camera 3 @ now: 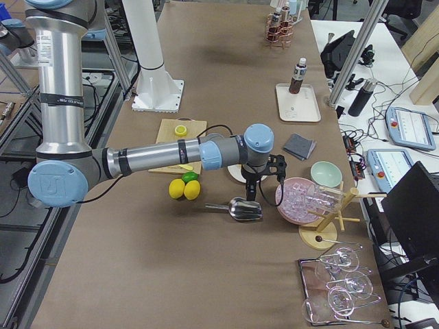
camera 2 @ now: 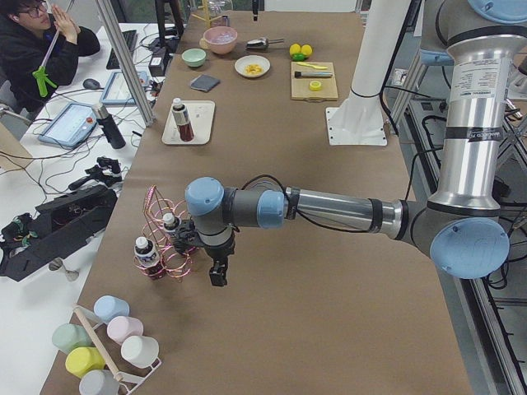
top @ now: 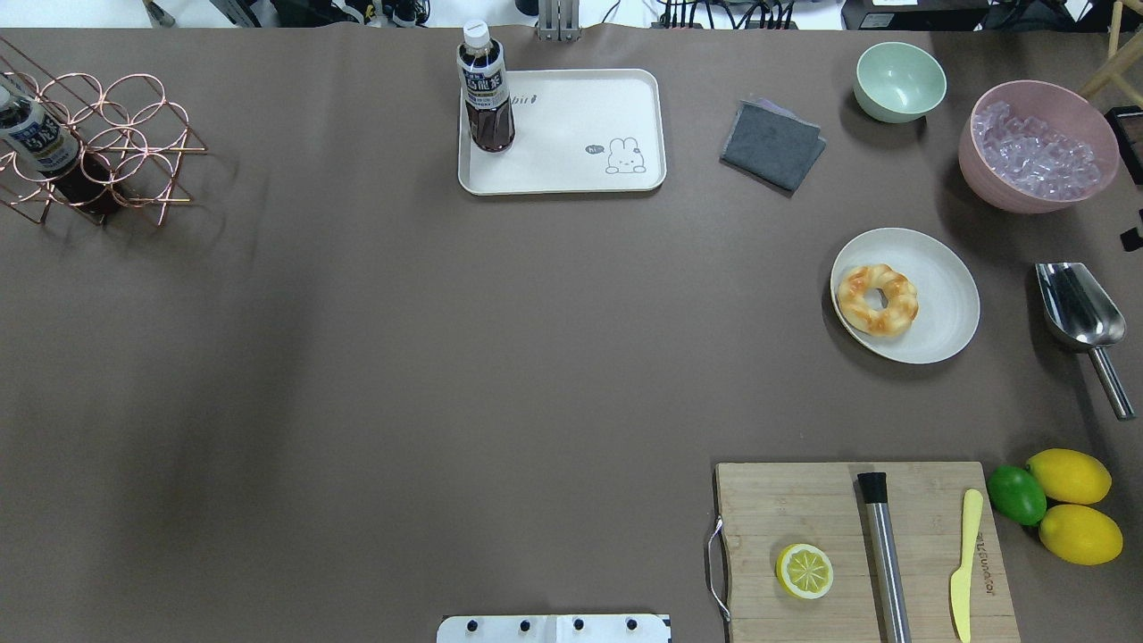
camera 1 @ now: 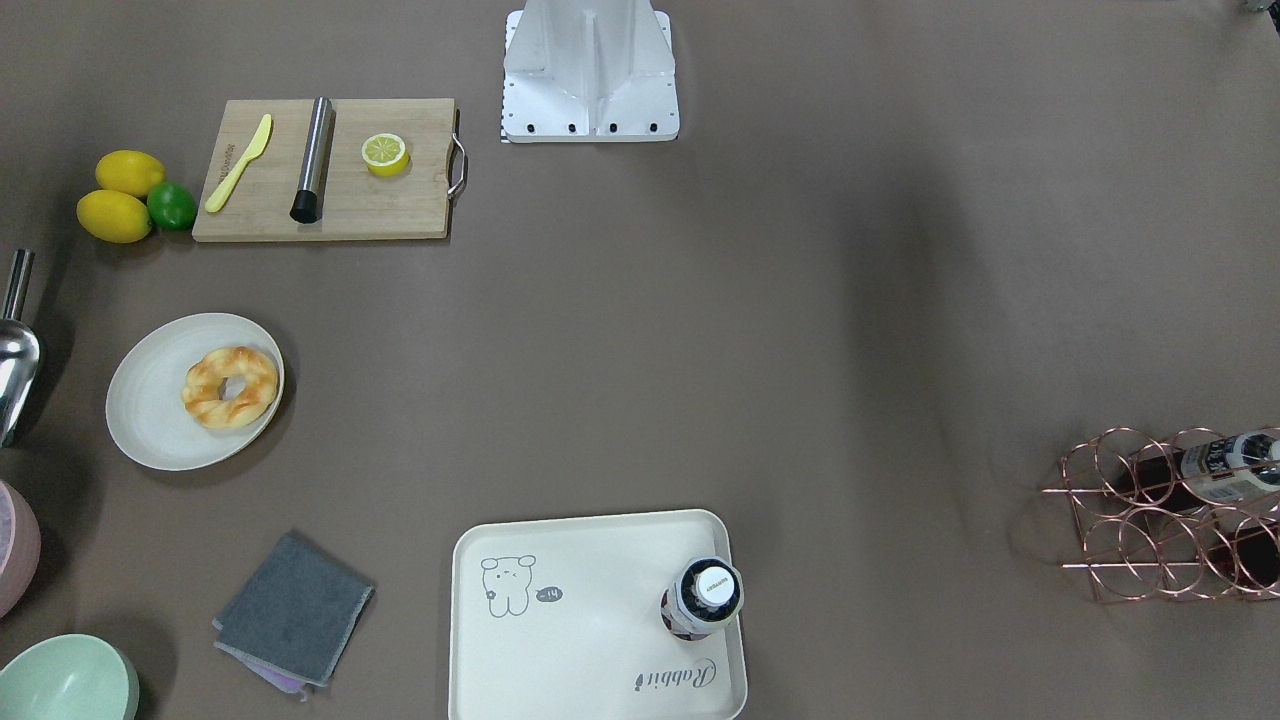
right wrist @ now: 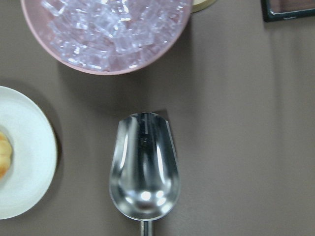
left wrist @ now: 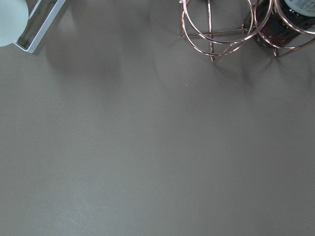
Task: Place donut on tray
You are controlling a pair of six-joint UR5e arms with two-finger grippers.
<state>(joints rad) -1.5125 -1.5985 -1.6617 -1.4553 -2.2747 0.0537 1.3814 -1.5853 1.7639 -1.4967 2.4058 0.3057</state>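
- Donut (top: 878, 300): twisted golden-brown ring lying flat on the round off-white plate (top: 938, 295), on the robot's right side of the desk (top: 446, 357). It sits off-centre, toward the plate edge nearer the desk's middle. Not yet lifted.
- Tray (top: 571, 134): cream and rectangular, at the far middle of the desk, well apart from the plate. A dark drink bottle (top: 485, 89) stands upright at one end. The end with the drawing is bare.
- Right claw (camera 3: 250, 195): hangs above the steel scoop (right wrist: 144, 167), between the plate and the pink ice bowl (right wrist: 98, 69). No fingers show in its wrist view, so whether it is wide or narrow cannot be told.
- Left claw (camera 2: 217, 278): hangs just beside the copper wire rack (top: 98, 143), far from the donut. Its opening likewise cannot be told.
- Stage, as judged: the reach toward the donut; the grasp has not begun.
- Hazard, plate: pressing down on a donut so near the rim may tilt or slide the plate.
- Hazard, grip: the ring looks soft and rounded. Too hard a pinch may squash it; too light a one may drop it on the way, near the grey cloth (top: 771, 145).
- Hazard, bottle: a descent close to it may topple it. The bare end looks safer.
- Hazard, neighbours: a low sideways sweep could strike the scoop or the bowl.
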